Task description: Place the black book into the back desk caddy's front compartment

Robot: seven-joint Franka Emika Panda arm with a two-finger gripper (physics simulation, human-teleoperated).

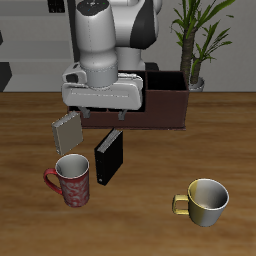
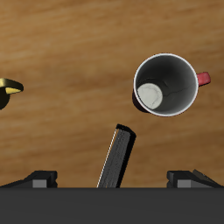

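Black hardcover book (image 1: 108, 157) with pale page edges stands upright on the wooden surface (image 1: 150, 230), directly below the two-finger gripper (image 1: 111, 114), apart from it. In the wrist view the book's top edge (image 2: 117, 156) sits between the two spread fingers (image 2: 42, 178), neither touching it; the gripper is released and holds nothing. A red patterned mug (image 1: 72, 181) stands just beside the book, nearer the front edge. Behind the arm sits the dark reddish-brown wooden desk caddy (image 1: 165, 98). A grey book (image 1: 67, 131) leans near the mug, and a gold mug (image 1: 206, 201) stands well apart.
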